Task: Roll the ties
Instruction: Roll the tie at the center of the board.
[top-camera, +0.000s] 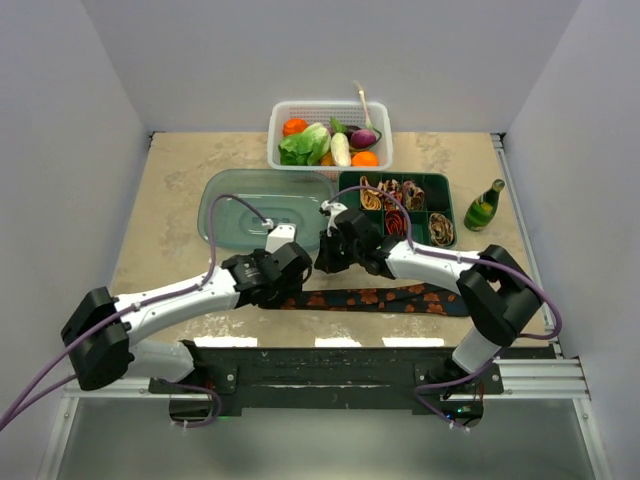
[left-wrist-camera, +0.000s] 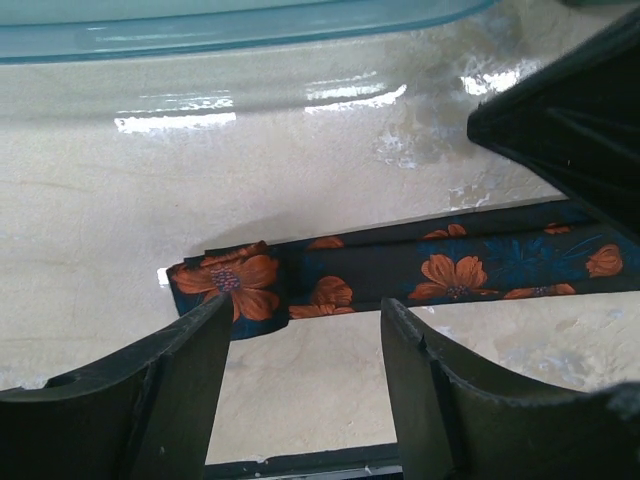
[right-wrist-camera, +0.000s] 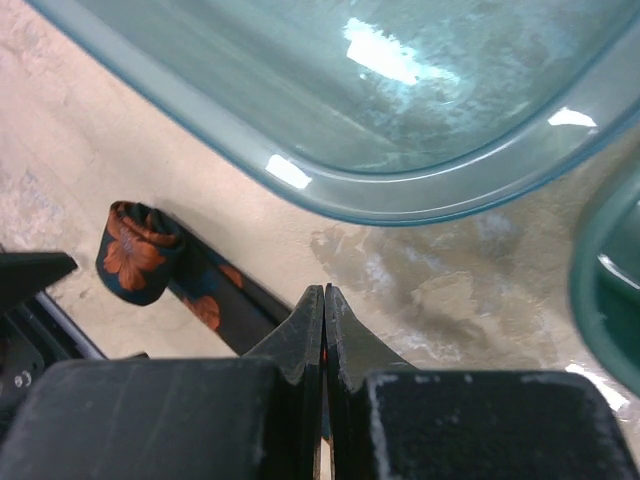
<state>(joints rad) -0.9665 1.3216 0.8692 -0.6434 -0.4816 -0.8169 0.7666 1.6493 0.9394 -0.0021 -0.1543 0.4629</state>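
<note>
A black tie with orange flowers (top-camera: 370, 298) lies flat along the near edge of the table. Its left end is folded over into a short roll (right-wrist-camera: 138, 252), which also shows in the left wrist view (left-wrist-camera: 225, 280). My left gripper (left-wrist-camera: 305, 330) is open and hovers over that end, with nothing between the fingers. My right gripper (right-wrist-camera: 324, 295) is shut, its tips in the air a little behind the tie. A sliver of orange shows between the tips. From above, only my left gripper is over the tie's left end.
A clear teal lid (top-camera: 265, 205) lies just behind the grippers. A green compartment tray (top-camera: 447, 185) with rolled ties stands at the back right, and a white basket (top-camera: 330, 106) of vegetables behind it. A green bottle (top-camera: 485, 205) stands at the right.
</note>
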